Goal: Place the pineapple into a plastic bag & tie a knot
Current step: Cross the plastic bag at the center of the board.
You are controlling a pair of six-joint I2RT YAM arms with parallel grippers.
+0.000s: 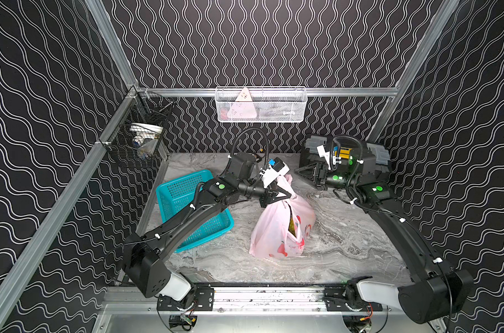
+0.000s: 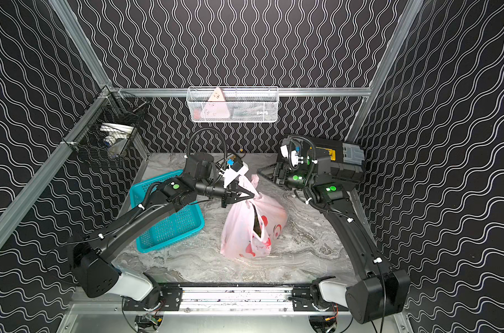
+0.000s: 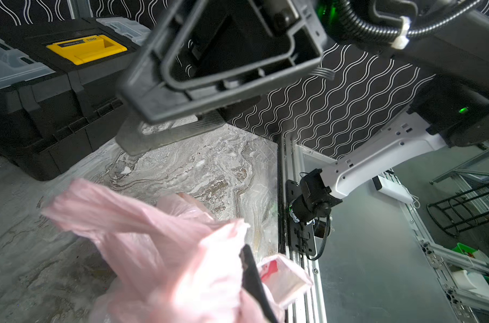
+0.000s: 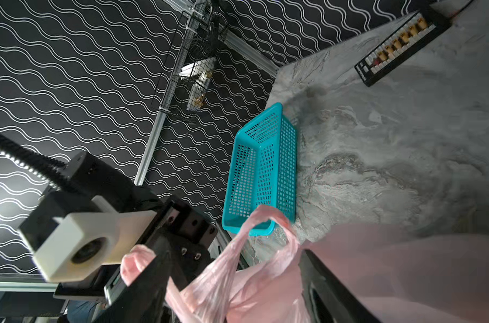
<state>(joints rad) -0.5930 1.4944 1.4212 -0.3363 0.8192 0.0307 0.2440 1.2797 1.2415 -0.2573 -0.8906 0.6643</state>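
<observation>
At the middle of the surface [image 1: 346, 248], the plastic bag [image 1: 273, 233] stands bulging, its handles pinched by the left gripper [image 1: 286, 196].
A gap at its mouth shows the pineapple [image 1: 291, 223], dark and yellowish, inside. The left gripper's jaws are pressed together on a bunch of handle plastic held up over the bag; whether the handles are tied I cannot tell. Just beyond, the right gripper [image 1: 298, 171] hangs above the surface, fingers spread with nothing between them, tips near the bag's raised top but apart from it. Beside the bag, under the left arm, lies a teal basket [image 1: 170, 201]; behind the right gripper sits a black toolbox [image 1: 380, 155] with a yellow latch.
</observation>
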